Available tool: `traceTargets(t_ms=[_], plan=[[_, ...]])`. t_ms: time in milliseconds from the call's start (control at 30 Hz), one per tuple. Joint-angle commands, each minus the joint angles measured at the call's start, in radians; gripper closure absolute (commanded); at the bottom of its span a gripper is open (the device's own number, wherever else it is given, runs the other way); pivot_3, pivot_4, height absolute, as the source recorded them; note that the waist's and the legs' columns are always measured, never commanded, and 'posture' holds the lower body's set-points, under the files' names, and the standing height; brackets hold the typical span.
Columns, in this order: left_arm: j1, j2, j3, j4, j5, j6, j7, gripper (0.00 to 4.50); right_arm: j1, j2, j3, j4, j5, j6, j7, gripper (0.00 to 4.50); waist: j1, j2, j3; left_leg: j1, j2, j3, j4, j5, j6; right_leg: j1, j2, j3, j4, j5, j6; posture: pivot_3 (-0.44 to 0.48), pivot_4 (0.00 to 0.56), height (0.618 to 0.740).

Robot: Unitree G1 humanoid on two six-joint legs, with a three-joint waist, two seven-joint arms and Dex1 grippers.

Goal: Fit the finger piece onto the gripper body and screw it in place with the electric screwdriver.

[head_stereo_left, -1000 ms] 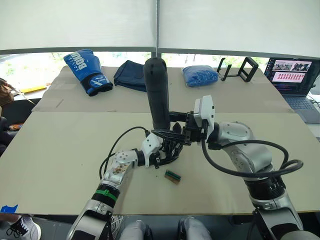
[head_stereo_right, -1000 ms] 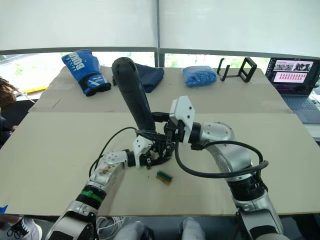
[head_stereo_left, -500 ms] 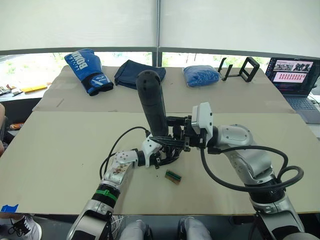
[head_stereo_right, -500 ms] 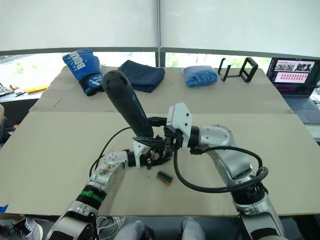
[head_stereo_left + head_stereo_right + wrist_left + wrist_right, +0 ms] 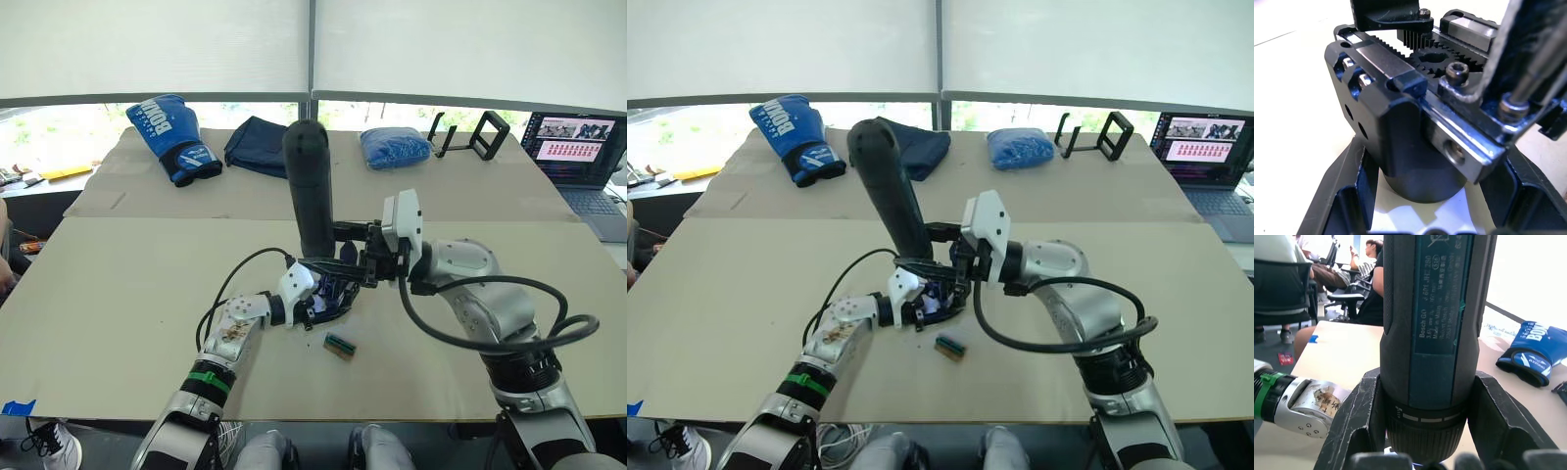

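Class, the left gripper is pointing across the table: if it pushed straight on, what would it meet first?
The left gripper is shut on the gripper body; just past that, probably the electric screwdriver, though depth is unclear.

The beige table bears a boxing glove, folded cloth, blue bundle, laptop.

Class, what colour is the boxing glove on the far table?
Blue with white lettering; the boxing glove shows best in the left eye view.

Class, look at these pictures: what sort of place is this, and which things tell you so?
Probably a robotics lab or workshop. A laptop showing a monitoring screen sits on the table, seated people work in the background, and the right gripper holds an electric screwdriver over a gripper body.
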Motion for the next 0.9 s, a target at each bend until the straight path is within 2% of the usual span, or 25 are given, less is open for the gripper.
traceTargets(t_ms=[33, 267, 433, 700, 833, 867, 900], plan=[[0.009, -0.003, -0.015, -0.006, -0.006, -0.007, -0.018, 2.20, -0.023, -0.026, -0.040, 0.035, -0.003, 0.021, 0.010, 2.59, 0.000, 0.000, 0.000, 0.000, 0.000, 0.000, 0.000, 0.000, 0.000, 0.000, 0.000, 0.000, 0.000, 0.000, 0.000, 0.000, 0.150, 0.740], [0.001, -0.005, -0.014, 0.010, 0.005, -0.011, -0.002, 2.20, -0.110, -0.007, -0.141, -0.029, 0.153, 0.038, 0.038, 2.59, 0.001, 0.001, 0.002, -0.005, 0.000, -0.001, 0.000, 0.000, 0.000, -0.002, 0.000, -0.002, -0.003, 0.001, 0.000, 0.000, 0.150, 0.740], [-0.013, -0.004, -0.017, 0.042, 0.032, -0.030, 0.026, 2.20, -0.158, -0.053, -0.211, -0.071, 0.253, 0.072, 0.095, 2.59, 0.005, 0.001, 0.003, -0.007, 0.000, -0.002, 0.000, 0.000, 0.000, -0.002, 0.001, -0.005, -0.006, 0.001, 0.000, 0.000, 0.150, 0.740], [-0.015, -0.005, -0.028, 0.058, 0.030, -0.040, 0.013, 2.20, -0.146, -0.117, -0.269, -0.130, 0.353, 0.130, 0.119, 2.59, 0.007, 0.001, 0.003, -0.007, 0.000, -0.003, 0.000, 0.000, 0.001, -0.001, 0.000, -0.006, -0.007, 0.003, 0.000, 0.000, 0.150, 0.740], [0.007, 0.013, -0.030, 0.029, 0.035, -0.050, 0.017, 0.28, -0.137, -0.193, -0.329, -0.194, 0.487, 0.236, 0.100, 2.59, 0.006, 0.001, 0.003, -0.007, 0.000, -0.003, 0.000, 0.000, 0.001, -0.001, 0.000, -0.006, -0.009, 0.003, 0.000, 0.000, 0.150, 0.740], [0.014, 0.019, -0.026, 0.020, 0.033, -0.049, 0.020, 0.03, -0.138, -0.208, -0.343, -0.203, 0.513, 0.255, 0.088, 2.59, 0.005, 0.001, 0.003, -0.007, 0.000, -0.003, 0.000, 0.000, 0.002, -0.001, 0.000, -0.006, -0.009, 0.003, 0.000, 0.000, 0.150, 0.740], [0.022, 0.028, -0.022, 0.009, 0.029, -0.044, 0.020, 0.03, -0.138, -0.225, -0.361, -0.209, 0.538, 0.273, 0.073, 2.59, 0.004, 0.001, 0.003, -0.007, 0.000, -0.003, 0.000, 0.000, 0.002, -0.001, 0.000, -0.006, -0.009, 0.003, 0.000, 0.000, 0.150, 0.740]])
